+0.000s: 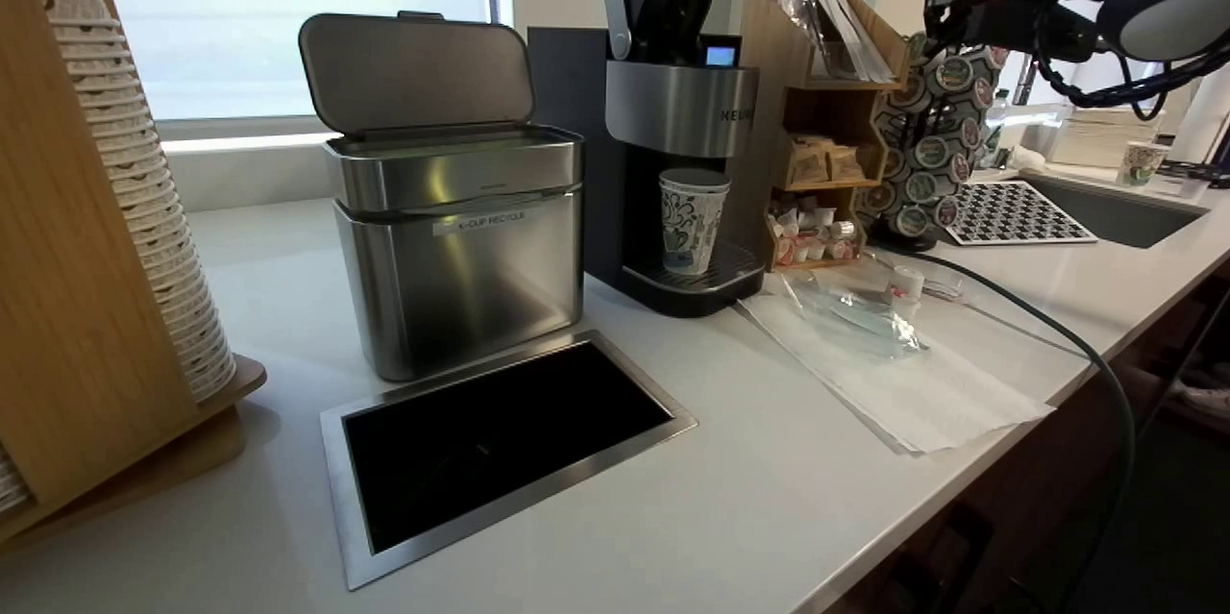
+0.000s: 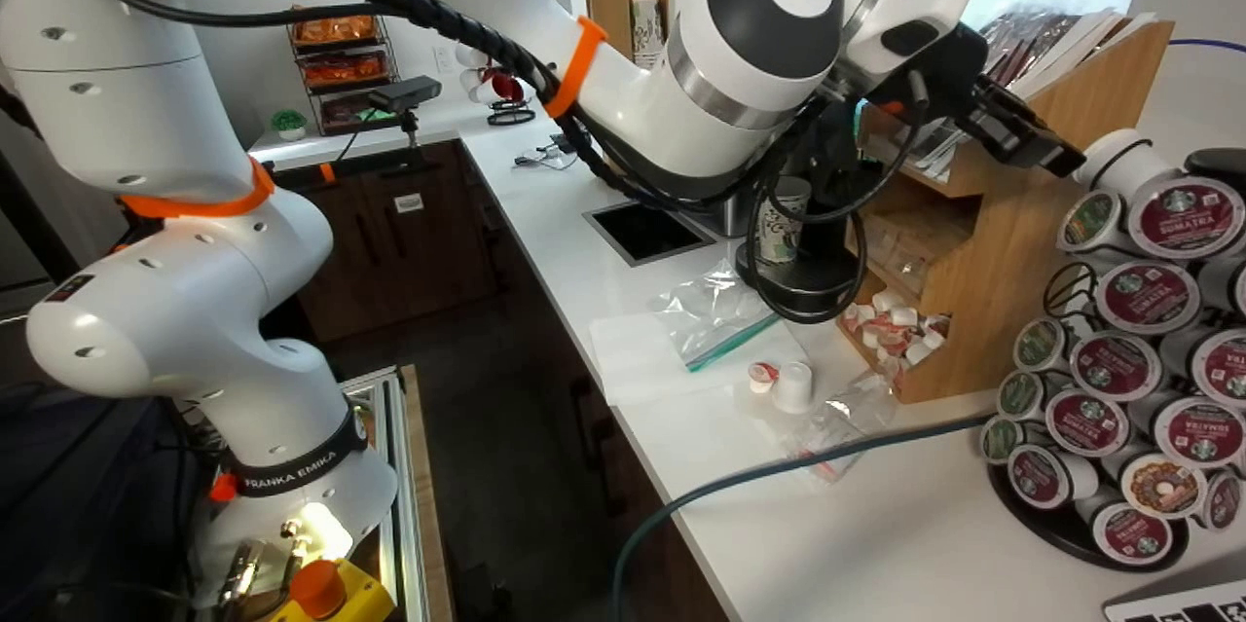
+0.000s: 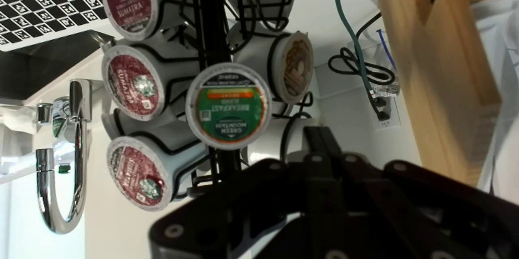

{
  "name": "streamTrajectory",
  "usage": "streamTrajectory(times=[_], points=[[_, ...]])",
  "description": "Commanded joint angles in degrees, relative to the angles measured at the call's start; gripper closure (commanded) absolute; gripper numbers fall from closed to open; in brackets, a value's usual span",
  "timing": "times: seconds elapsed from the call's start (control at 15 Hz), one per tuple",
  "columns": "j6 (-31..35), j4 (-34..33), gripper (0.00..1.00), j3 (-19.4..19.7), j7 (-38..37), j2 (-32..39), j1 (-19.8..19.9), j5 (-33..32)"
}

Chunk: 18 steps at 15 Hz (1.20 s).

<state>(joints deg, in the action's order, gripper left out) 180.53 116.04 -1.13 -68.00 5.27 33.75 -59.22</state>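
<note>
- At far left of an exterior view, paper cups (image 1: 154, 182) are seen stacked in a wooden holder (image 1: 86, 239).
- Left of centre, a steel bin (image 1: 471, 287) (marked for K-cup recycling) is shown with its lid (image 1: 423, 76) raised, just above a dark opening (image 1: 348, 499) set in the counter.
- At centre, a coffee maker (image 1: 682, 114) is pictured with its head (image 1: 673, 4) lifted; a printed cup (image 1: 692, 225) is stood beneath its spout.
- Right of centre, packets (image 1: 826, 162) and creamers (image 1: 812, 234) are kept in a wooden organizer (image 1: 774, 42).
- Farther right, pods are held in the wire loops of a rack (image 3: 212, 24); in the wrist view, a green Breakfast Blend pod (image 3: 229, 107) is centred, with Sumatra pods (image 3: 131, 84) at its left.
- At upper right of an exterior view, a white-sided pod (image 2: 1144, 176) is seen within its loop, at the tip of the gripper (image 3: 322, 133) (contact cannot be made out).
- The gripper is clenched, fingers together; whether the pod's rim is pinched cannot be told.
- Work on this pod is judged to be in hand, its removal not yet made. If the rim is not held, the fingers must be parted and realigned.
</note>
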Motion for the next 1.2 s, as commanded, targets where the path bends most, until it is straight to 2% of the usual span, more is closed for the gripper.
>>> streamTrajectory(times=[0.0,0.27,0.8,0.87,0.93,1.07,1.13], points=[[2.7,4.4,1.0,-0.1,1.0,-3.9,1.3,2.7],[5.0,6.6,1.0,0.4,0.8,-6.3,1.7,3.4],[5.5,8.6,1.0,1.3,0.8,-8.2,1.7,3.5],[5.2,9.1,0.95,1.4,1.2,-8.5,1.6,3.8],[4.5,9.7,0.74,1.5,1.3,-9.0,1.5,4.0],[3.4,11.8,0.7,1.8,2.1,-10.1,1.3,4.7],[2.7,13.4,0.64,1.9,3.0,-10.7,1.1,5.3]])
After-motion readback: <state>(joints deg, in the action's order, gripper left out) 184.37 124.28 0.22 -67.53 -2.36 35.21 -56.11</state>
